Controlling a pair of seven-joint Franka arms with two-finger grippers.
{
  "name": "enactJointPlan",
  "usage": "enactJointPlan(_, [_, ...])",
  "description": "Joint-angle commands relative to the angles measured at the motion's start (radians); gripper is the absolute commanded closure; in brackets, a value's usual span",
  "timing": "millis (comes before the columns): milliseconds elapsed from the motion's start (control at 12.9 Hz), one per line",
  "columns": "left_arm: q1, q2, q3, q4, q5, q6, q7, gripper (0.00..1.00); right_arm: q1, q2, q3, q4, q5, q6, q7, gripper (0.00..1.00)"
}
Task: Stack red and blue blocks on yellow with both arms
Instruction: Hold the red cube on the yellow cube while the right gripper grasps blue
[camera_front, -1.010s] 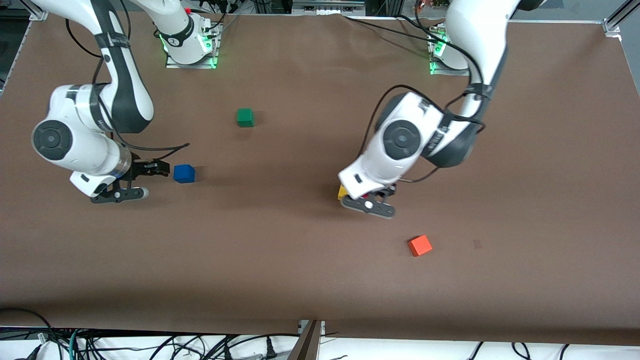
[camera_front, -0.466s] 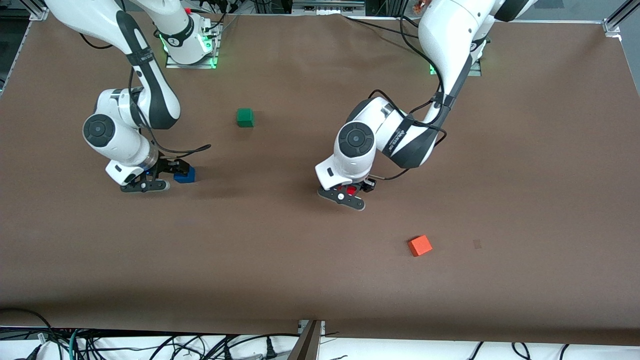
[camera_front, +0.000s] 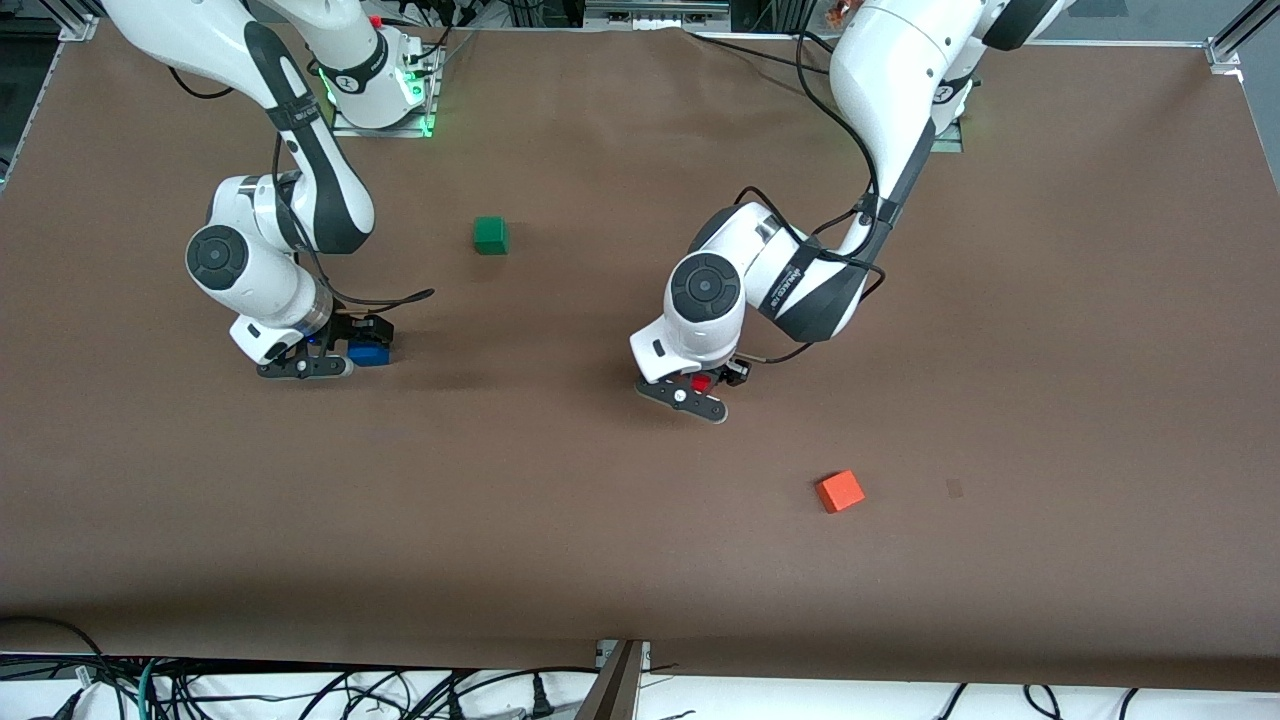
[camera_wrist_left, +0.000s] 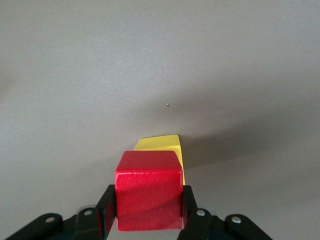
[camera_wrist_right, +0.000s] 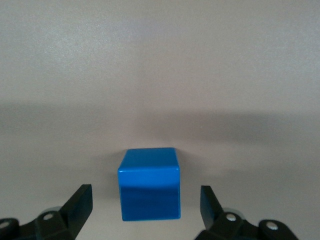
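My left gripper (camera_front: 699, 386) is shut on the red cube (camera_front: 702, 382) and holds it low over the yellow cube, which is hidden in the front view. In the left wrist view the red cube (camera_wrist_left: 148, 190) sits between my left gripper's (camera_wrist_left: 148, 212) fingers, and part of the yellow cube (camera_wrist_left: 167, 146) shows from under it. I cannot tell whether they touch. My right gripper (camera_front: 360, 347) is open and down at the table around the blue cube (camera_front: 371, 354). In the right wrist view the blue cube (camera_wrist_right: 149, 184) lies between the spread fingers of my right gripper (camera_wrist_right: 145, 196), with gaps on both sides.
A green cube (camera_front: 490, 235) lies on the brown table (camera_front: 600, 520), farther from the front camera, between the two arms. An orange cube (camera_front: 840, 491) lies nearer to the camera than the left gripper, toward the left arm's end.
My right gripper has moved over to the blue cube and come down around it. My left gripper with the red cube has shifted over the yellow cube and lowered, hiding it in the front view.
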Motion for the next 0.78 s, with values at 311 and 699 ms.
enactJointPlan(311, [-0.003,0.024,0.009,0.036,0.014,-0.003,0.000,1.00,0.000,0.012,0.005,-0.020,0.020,0.032,0.005,0.20])
enactJointPlan(699, [-0.001,0.034,0.008,0.027,0.009,0.045,-0.003,1.00,0.000,0.018,0.005,-0.020,0.020,0.034,0.005,0.34])
